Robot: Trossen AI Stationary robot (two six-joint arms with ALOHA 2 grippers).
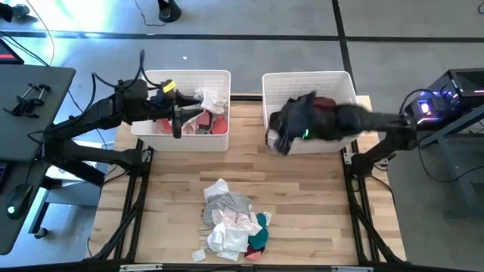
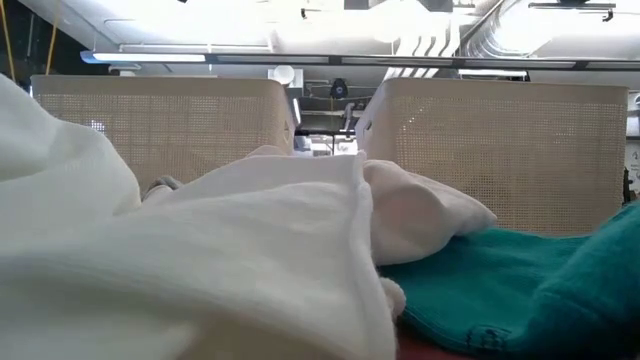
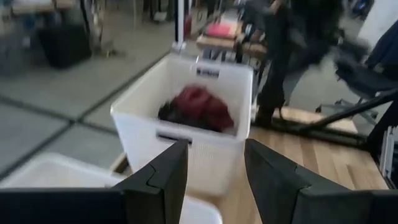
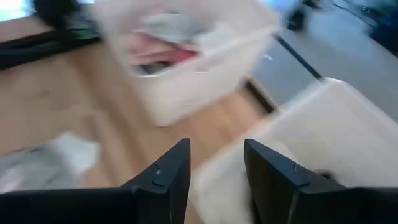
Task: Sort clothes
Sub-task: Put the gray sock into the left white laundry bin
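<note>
A pile of clothes (image 1: 231,223) in grey, white, pink and teal lies on the wooden table near its front edge. It fills the low view, white (image 2: 200,250) and teal (image 2: 520,280). The left basket (image 1: 147,128) holds pink, white and coral garments (image 1: 208,113). The right basket (image 1: 344,79) holds maroon and black garments (image 3: 198,109). My left gripper (image 3: 214,146) is open and empty above the left basket (image 1: 195,115). My right gripper (image 4: 216,144) is open and empty above the right basket's near left corner (image 1: 276,141).
The two white slatted baskets stand side by side at the table's far edge, with a gap of bare wood (image 1: 246,128) between them. Bare tabletop (image 1: 318,211) lies on both sides of the pile. Dark arm frames stand at the table's left and right edges.
</note>
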